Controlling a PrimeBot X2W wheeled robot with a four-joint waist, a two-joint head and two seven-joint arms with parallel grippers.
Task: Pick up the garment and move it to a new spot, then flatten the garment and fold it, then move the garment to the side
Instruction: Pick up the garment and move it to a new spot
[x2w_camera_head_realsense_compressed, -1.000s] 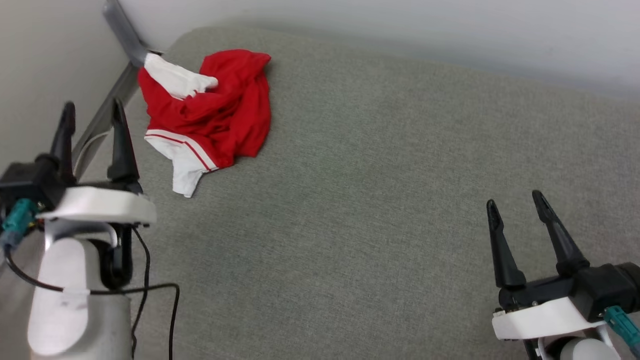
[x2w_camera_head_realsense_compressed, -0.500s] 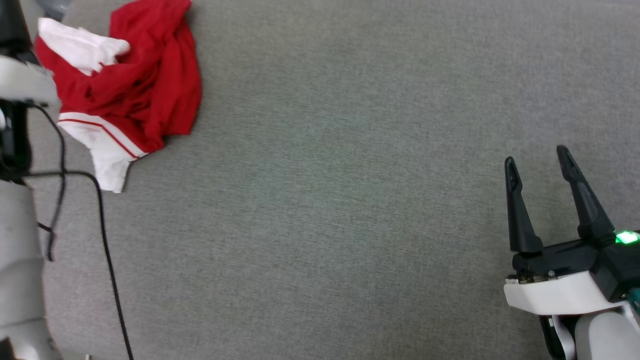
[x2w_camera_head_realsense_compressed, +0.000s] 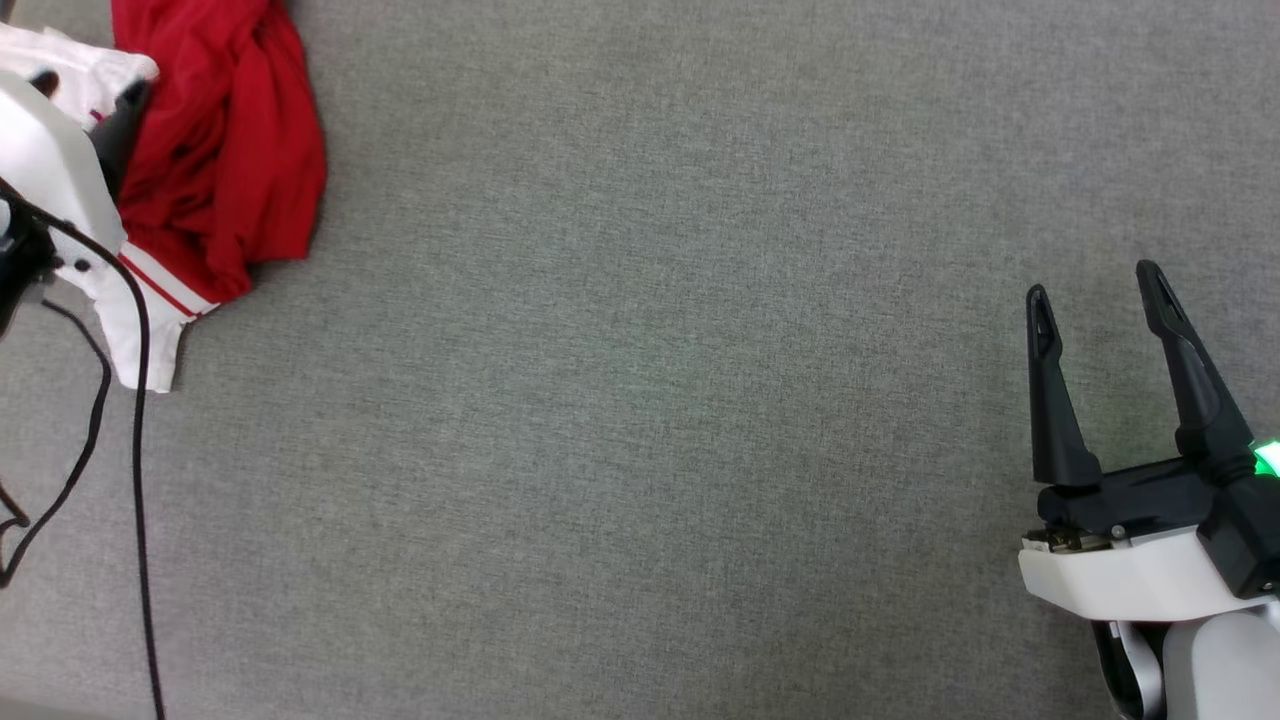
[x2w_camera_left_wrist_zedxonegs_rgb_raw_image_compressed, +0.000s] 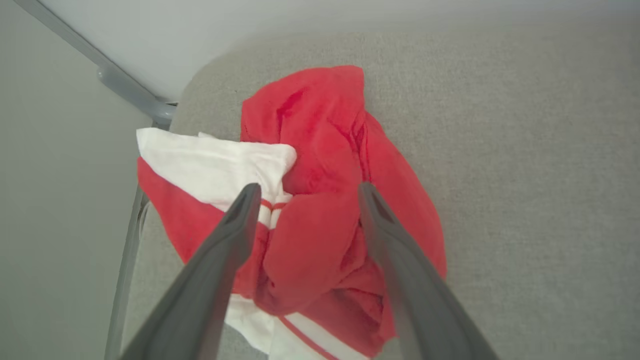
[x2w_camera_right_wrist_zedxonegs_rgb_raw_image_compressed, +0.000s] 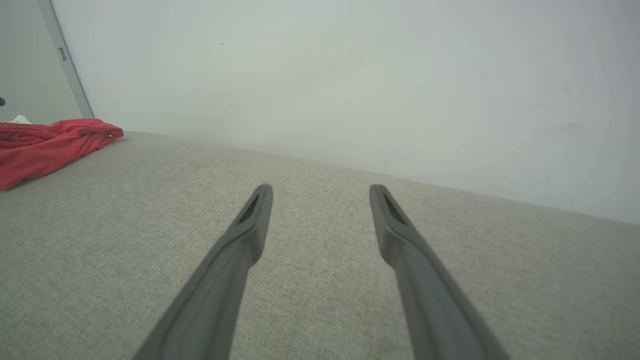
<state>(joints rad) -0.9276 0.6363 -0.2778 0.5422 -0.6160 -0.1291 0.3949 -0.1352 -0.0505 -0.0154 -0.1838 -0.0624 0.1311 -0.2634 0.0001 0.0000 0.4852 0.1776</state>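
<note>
Left pincer (x2w_camera_left_wrist_zedxonegs_rgb_raw_image_compressed: 307, 192) stands wide, its two dark fingers (x2w_camera_left_wrist_zedxonegs_rgb_raw_image_compressed: 217, 260) spread above the crumpled garment (x2w_camera_left_wrist_zedxonegs_rgb_raw_image_compressed: 320, 150), one over the white sleeve and the other over red cloth. The tips do not touch the fabric. In the head view the garment (x2w_camera_head_realsense_compressed: 220, 150) lies bunched at the upper left of the grey fabric worktop (x2w_camera_head_realsense_compressed: 650, 400), partly behind the left arm's white housing (x2w_camera_head_realsense_compressed: 45, 160), with a black cable (x2w_camera_head_realsense_compressed: 140, 450) trailing below it. Grey worktop stretches across the middle. At the lower right, the right pincer (x2w_camera_head_realsense_compressed: 1092, 283) is spread wide too, holding nothing, well apart from the garment.
</note>
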